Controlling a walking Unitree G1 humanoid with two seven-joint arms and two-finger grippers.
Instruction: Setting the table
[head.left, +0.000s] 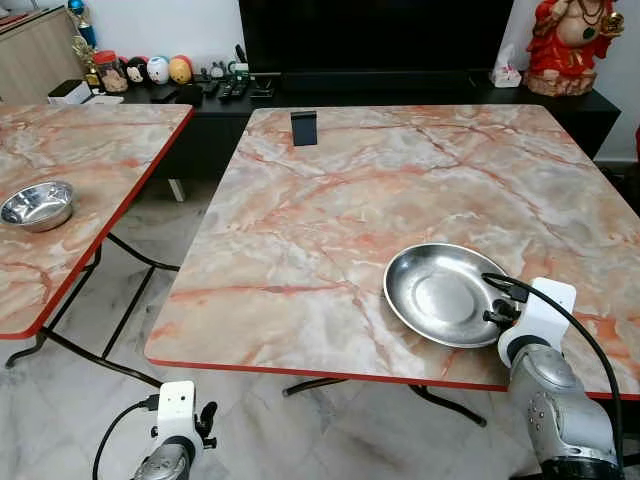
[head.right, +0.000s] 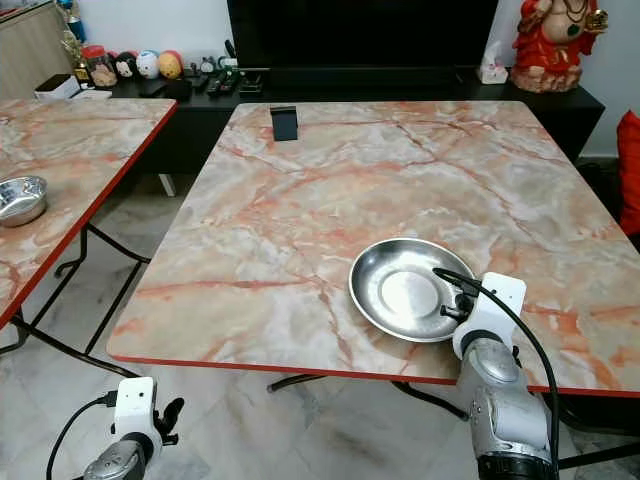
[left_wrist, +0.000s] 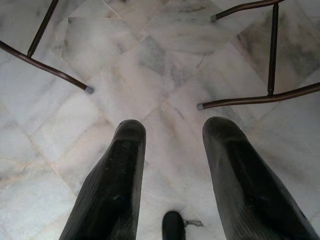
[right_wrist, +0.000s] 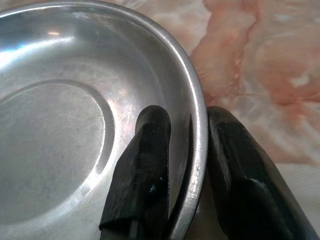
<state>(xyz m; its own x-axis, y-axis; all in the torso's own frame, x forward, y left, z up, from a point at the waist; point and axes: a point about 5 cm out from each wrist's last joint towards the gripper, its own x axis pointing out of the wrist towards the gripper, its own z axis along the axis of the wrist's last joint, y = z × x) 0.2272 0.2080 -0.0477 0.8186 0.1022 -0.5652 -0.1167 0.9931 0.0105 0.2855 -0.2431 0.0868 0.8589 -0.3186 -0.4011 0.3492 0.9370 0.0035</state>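
The plate's (right_wrist: 75, 125) rim is pinched by the right gripper's (right_wrist: 187, 150) fingers on the bench (head.left: 330, 200). The left gripper's (left_wrist: 172, 150) fingers are spread above the floor (left_wrist: 165, 60).

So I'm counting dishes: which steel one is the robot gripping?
The wide shallow plate on the near table, its rim pinched by the right gripper. The smaller, deeper bowl sits untouched on the left table.

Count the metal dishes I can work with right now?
2. A steel plate on the near table, its rim between the right hand's fingers; a steel bowl on the left table.
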